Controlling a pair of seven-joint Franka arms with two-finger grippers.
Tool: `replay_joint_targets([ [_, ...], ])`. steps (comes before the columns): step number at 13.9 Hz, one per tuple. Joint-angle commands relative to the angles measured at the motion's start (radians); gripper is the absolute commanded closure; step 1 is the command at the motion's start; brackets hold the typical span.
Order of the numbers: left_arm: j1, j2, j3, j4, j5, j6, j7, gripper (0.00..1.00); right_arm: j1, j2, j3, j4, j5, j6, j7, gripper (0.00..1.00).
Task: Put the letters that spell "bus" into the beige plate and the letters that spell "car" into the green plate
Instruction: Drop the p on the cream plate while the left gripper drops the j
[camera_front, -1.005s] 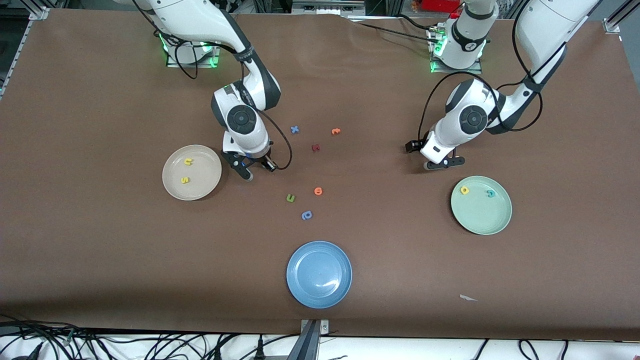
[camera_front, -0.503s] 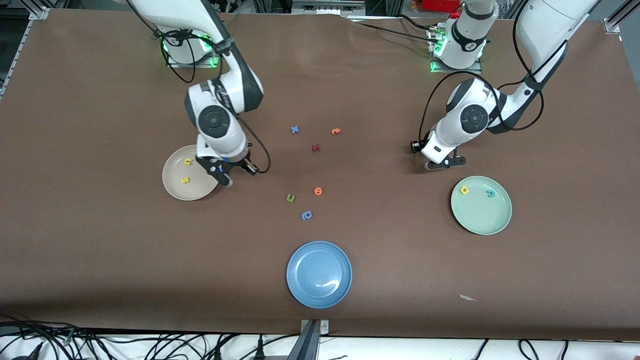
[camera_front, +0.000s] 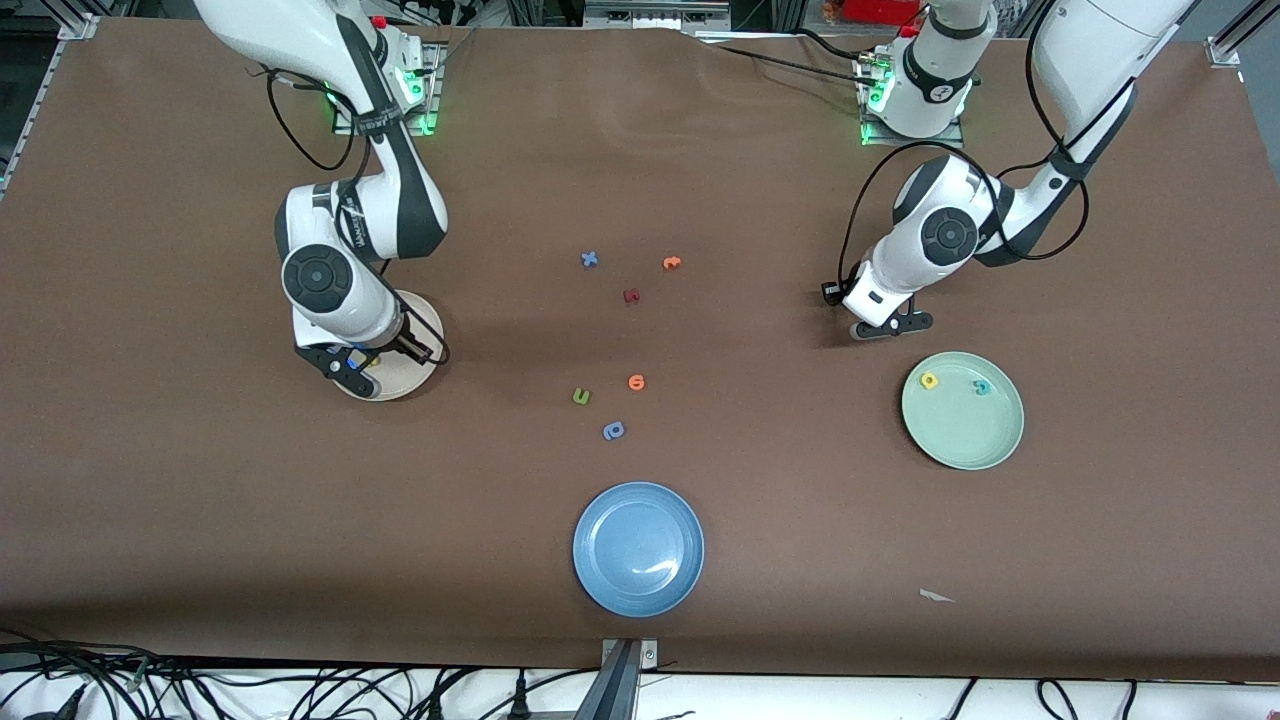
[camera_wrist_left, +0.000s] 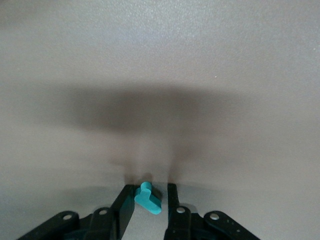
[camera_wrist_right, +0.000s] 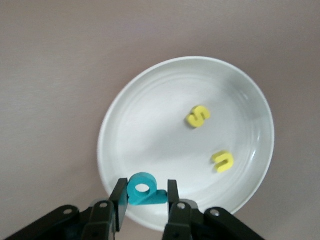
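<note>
Front view: right gripper (camera_front: 362, 372) over beige plate (camera_front: 425, 318), frame left; left gripper (camera_front: 885, 328) near green plate (camera_front: 965, 430), frame right.

Left wrist view: clamped on teal r (camera_wrist_left: 148, 198); carry to green plate.

Right wrist view: clamped on teal b (camera_wrist_right: 144, 190) above plate rim, yellow s (camera_wrist_right: 198, 116) and yellow u (camera_wrist_right: 223, 160) inside; release next.

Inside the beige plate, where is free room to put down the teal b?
The right claw holds the teal b over the beige plate's rim. The plate's middle and the stretch below the claw are bare. The crowded part is where the yellow s and yellow u lie.
</note>
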Motion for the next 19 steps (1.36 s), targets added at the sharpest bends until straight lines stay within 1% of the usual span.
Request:
replay_joint_targets([
  [1,0.008,-0.013,-0.006,-0.02,0.03,0.007,-0.011,0.72,0.0,0.016,0.0,-0.003,0.002,0.01,-0.025,0.09],
  [2,0.008,-0.013,-0.006,-0.02,0.03,0.006,-0.011,0.74,0.0,0.013,0.0,-0.001,0.002,0.007,-0.027,0.0],
  [4,0.008,-0.013,-0.006,-0.019,0.03,0.006,-0.011,0.78,0.0,0.004,0.001,0.008,0.002,0.006,-0.029,0.0],
  [5,0.008,-0.013,-0.006,-0.019,0.03,0.006,-0.011,0.83,0.0,-0.003,0.001,0.016,0.002,0.0,-0.03,0.0],
  [8,0.008,-0.013,-0.006,-0.017,0.03,0.006,-0.012,0.87,0.0,-0.023,0.0,0.032,0.003,-0.019,-0.035,0.0],
  [10,0.008,-0.012,-0.006,-0.014,0.03,0.006,-0.012,0.87,0.0,-0.033,-0.006,0.072,0.003,-0.061,-0.087,0.0],
  [12,0.008,-0.012,-0.006,-0.013,0.03,0.006,-0.012,0.87,0.0,-0.035,-0.029,0.17,0.005,-0.185,-0.133,0.0],
  [14,0.008,-0.013,-0.006,0.001,0.03,0.004,-0.015,0.87,-0.002,-0.033,-0.066,0.285,0.008,-0.331,-0.214,0.0],
  [15,0.008,-0.013,-0.006,0.018,0.03,-0.01,-0.019,0.87,-0.005,-0.033,-0.084,0.33,0.009,-0.38,-0.281,0.0],
  [16,0.008,-0.02,-0.008,0.055,0.03,-0.054,-0.019,0.87,-0.006,-0.033,-0.113,0.373,0.014,-0.423,-0.347,0.0],
  [17,0.008,-0.023,-0.011,0.105,0.027,-0.119,-0.022,0.87,-0.006,-0.033,-0.136,0.41,0.017,-0.454,-0.396,0.0],
  [19,0.008,-0.017,-0.011,0.252,0.013,-0.306,-0.016,0.87,-0.008,-0.035,-0.164,0.482,0.026,-0.503,-0.459,0.0],
])
